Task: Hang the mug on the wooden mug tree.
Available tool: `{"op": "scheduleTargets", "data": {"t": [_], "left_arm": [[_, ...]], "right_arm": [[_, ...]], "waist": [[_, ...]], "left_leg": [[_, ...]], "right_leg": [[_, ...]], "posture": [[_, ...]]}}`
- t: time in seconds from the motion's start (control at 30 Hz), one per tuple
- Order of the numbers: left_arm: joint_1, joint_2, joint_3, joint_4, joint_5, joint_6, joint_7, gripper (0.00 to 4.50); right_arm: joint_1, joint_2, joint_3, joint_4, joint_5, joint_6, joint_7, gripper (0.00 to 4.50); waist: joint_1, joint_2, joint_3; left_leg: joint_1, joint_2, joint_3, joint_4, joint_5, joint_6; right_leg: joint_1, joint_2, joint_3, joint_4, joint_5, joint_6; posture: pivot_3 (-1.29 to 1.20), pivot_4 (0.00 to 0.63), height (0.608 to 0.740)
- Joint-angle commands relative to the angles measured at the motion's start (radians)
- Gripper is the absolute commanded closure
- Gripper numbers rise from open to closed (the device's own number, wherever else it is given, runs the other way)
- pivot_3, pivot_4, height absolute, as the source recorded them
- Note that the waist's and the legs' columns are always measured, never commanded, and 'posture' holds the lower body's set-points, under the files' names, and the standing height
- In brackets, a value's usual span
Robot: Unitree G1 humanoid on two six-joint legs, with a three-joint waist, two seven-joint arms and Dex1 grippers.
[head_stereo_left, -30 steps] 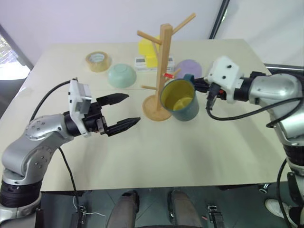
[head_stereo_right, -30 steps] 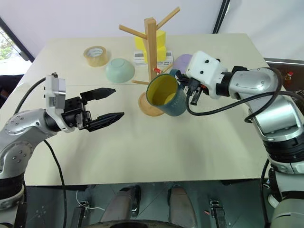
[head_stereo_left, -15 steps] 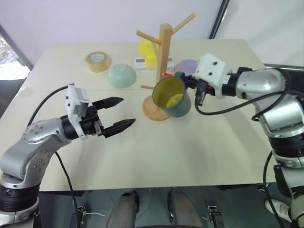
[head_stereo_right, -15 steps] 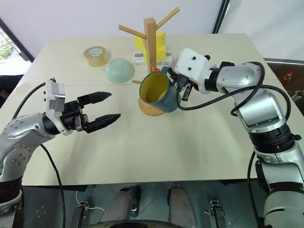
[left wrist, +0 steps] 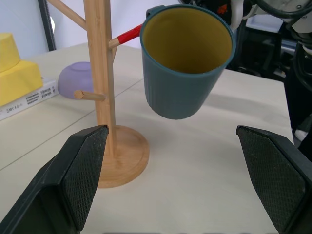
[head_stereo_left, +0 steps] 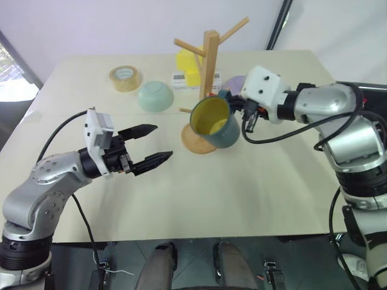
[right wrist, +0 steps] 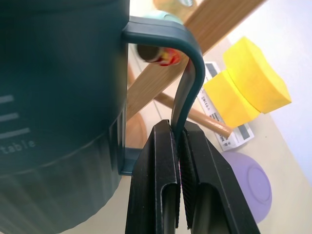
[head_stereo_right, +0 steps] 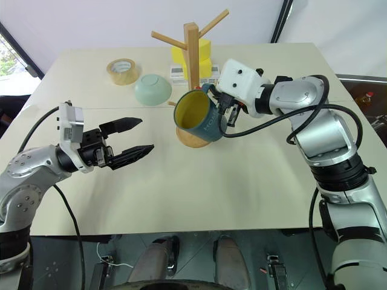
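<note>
Right wrist view, right gripper (right wrist: 178, 141) pinching mug (head_stereo_left: 215, 122) (handle)

Teal mug (head_stereo_right: 199, 118) with yellow inside and pale lettering; light-wood mug tree (head_stereo_right: 192, 51) bearing red tag; mint-green bowl (head_stereo_right: 152, 89); lilac bowl (left wrist: 78, 78).

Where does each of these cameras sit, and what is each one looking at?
Left and right eye views: on the head, looking down over the table; both arms show.
Left wrist view: on the left arm, facing the mug beside the wooden mug tree; its open left gripper shows.
Right wrist view: on the right arm; the right gripper pinches the mug's handle.
Shared: all see mug and tree.
</note>
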Motion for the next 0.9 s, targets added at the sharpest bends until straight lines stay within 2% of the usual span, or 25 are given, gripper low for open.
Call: {"op": "scheduleTargets", "data": {"t": [0.03,0.6,0.7,0.83,0.9], "left_arm": [[-0.010,0.001,0.017,-0.010,0.001,-0.017,0.005,0.00],[-0.020,-0.004,0.012,-0.005,0.003,-0.018,0.007,0.00],[-0.020,-0.005,0.013,-0.006,0.003,-0.018,0.008,0.00],[-0.016,-0.007,0.018,-0.008,0.004,-0.020,0.015,0.00],[-0.007,-0.006,0.027,-0.004,0.011,-0.023,0.025,0.00]], "right_arm": [[-0.040,-0.006,-0.011,-0.046,-0.020,0.018,0.001,4.45],[-0.075,0.065,0.032,-0.012,-0.089,0.074,-0.047,4.45],[-0.077,0.074,0.025,-0.011,-0.089,0.070,-0.048,3.59],[-0.062,0.067,-0.011,-0.031,-0.074,0.061,-0.045,1.67],[-0.027,0.042,-0.077,-0.052,-0.031,0.070,-0.026,1.67]], "waist": [[-0.001,0.000,0.000],[-0.001,0.000,0.000],[-0.001,0.000,0.000],[-0.001,0.000,0.000],[0.000,0.000,0.000]], "left_leg": [[0.000,0.000,0.000,0.000,0.000,0.000],[0.000,0.000,0.000,0.000,0.000,0.000],[0.000,0.000,0.000,0.000,0.000,0.000],[0.000,0.000,0.000,0.000,0.000,0.000],[0.000,0.000,0.000,0.000,0.000,0.000]], "right_leg": [[0.000,0.000,0.000,0.000,0.000,0.000],[0.000,0.000,0.000,0.000,0.000,0.000],[0.000,0.000,0.000,0.001,0.000,0.000],[0.000,0.000,0.000,0.001,0.000,0.000],[0.000,0.000,0.000,0.001,0.000,0.000]], "posture": [[0.00,0.150,0.740],[0.00,0.150,0.740],[0.00,0.150,0.740],[0.00,0.150,0.740],[0.00,0.150,0.740]]}}
